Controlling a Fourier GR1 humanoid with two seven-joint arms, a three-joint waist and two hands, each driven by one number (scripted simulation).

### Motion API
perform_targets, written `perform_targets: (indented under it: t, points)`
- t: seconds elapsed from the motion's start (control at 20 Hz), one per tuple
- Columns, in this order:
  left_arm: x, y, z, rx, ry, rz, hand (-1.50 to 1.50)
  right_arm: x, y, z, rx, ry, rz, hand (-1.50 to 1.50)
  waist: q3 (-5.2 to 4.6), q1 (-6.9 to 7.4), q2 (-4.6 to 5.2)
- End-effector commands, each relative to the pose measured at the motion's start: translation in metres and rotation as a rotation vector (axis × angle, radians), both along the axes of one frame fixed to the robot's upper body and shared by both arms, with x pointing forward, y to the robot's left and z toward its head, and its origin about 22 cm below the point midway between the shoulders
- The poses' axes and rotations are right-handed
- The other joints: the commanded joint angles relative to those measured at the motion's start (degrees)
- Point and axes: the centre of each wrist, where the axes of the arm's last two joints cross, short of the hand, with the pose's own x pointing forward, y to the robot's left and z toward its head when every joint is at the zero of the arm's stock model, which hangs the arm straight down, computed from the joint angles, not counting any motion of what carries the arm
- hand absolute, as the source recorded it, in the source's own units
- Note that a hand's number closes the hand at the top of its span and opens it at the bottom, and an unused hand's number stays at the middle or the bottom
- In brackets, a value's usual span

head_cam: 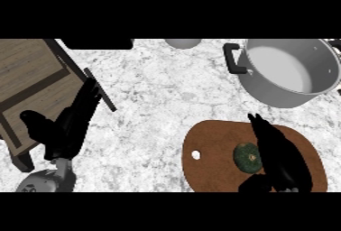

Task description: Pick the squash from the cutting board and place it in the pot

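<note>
Your right hand (279,155) lay beside the squash (248,157) on the cutting board (213,144), fingers straight, grasping nothing; you needed to curl around it before lifting toward the pot (286,67).

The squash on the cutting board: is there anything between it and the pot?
Nothing visible. The squash lies on the cutting board, the right hand right beside it. Between the board and the pot there is only bare counter.

No readable text, label or number anywhere.
</note>
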Motion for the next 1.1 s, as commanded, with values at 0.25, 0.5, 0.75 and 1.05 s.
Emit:
perform_targets:
  t: [0.25,0.5,0.75,1.05]
  points:
    - [0.012,0.006,0.004,-0.007,0.0,0.006,0.0,0.005,0.012,-0.033,-0.124,0.143,-0.065,-1.5,0.0,-0.18,0.0]
    - [-0.011,-0.004,-0.004,0.0,0.02,-0.013,0.0,0.014,0.006,-0.058,-0.116,0.183,-0.069,-1.5,0.03,0.15,-0.04]
    - [-0.003,0.009,0.013,-0.004,-0.008,0.001,0.0,0.032,-0.002,-0.034,-0.012,0.132,0.023,1.5,0.02,0.03,-0.04]
    - [-0.004,0.006,0.01,-0.011,0.003,0.001,0.0,0.008,0.011,-0.058,-0.049,0.035,0.065,1.5,0.02,-0.09,-0.06]
